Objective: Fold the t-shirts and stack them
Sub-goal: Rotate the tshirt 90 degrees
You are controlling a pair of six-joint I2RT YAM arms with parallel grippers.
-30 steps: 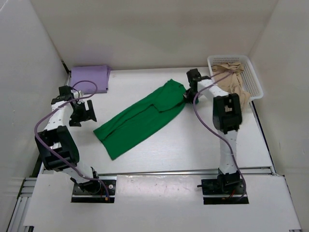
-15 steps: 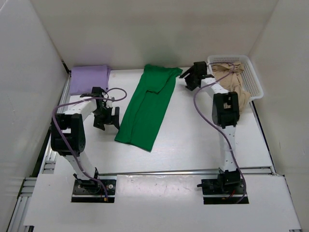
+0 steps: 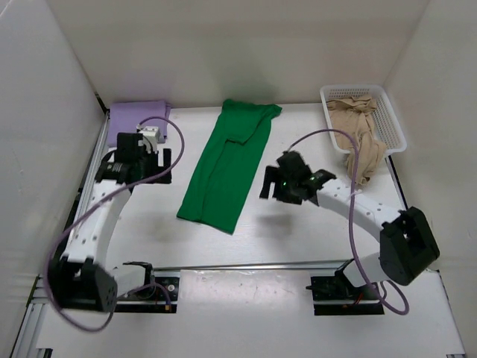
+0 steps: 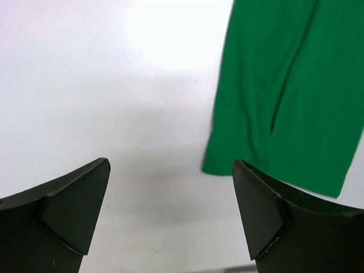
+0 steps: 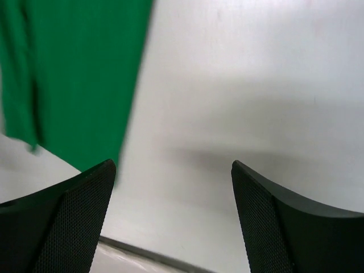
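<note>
The bright green t-shirt (image 3: 231, 164) lies flat as a long strip, running from the back of the table toward the front. It also shows in the left wrist view as the green t-shirt (image 4: 284, 85) and in the right wrist view as the green t-shirt (image 5: 74, 74). My left gripper (image 3: 153, 165) (image 4: 169, 170) hovers open over bare table, left of the strip's near end. To the right of the strip, my right gripper (image 3: 287, 183) (image 5: 173, 168) is open and holds nothing. The lavender t-shirt (image 3: 138, 115) lies folded at the back left. The tan t-shirt (image 3: 358, 123) sits crumpled in the basket.
A white mesh basket (image 3: 396, 123) stands at the back right, with tan cloth hanging over its near rim. White walls close in the table on the left, back and right. A metal rail (image 3: 246, 265) runs along the front edge.
My right gripper opened, let go of the green t-shirt and swung from the back by the basket to mid-table. The shirt went from diagonal to lengthwise. The left gripper moved toward it, then back left.
</note>
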